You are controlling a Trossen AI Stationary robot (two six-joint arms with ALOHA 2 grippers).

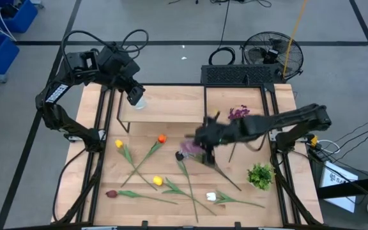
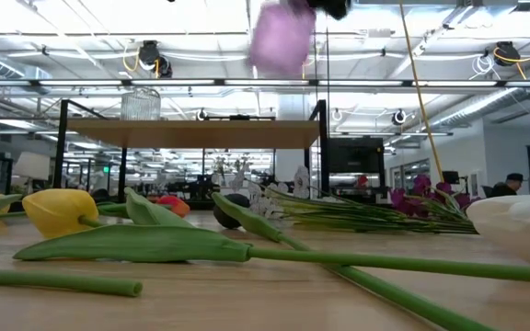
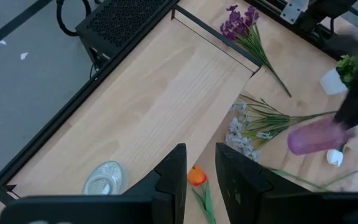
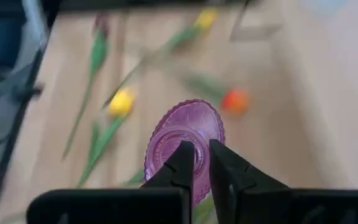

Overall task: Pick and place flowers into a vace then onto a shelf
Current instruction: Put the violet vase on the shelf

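My right gripper (image 4: 196, 163) grasps the purple vase (image 4: 185, 143) rim, lifted above the tabletop centre. Left gripper (image 3: 199, 171), part-open, hovers over the shelf (image 3: 166, 93).

High view looks straight down over the whole surface (image 1: 171, 121), low view level across it, both wrist views close, all sharing the purple vase (image 3: 316, 135).

No legible text; white lettering on left arm (image 1: 56, 93) too small.
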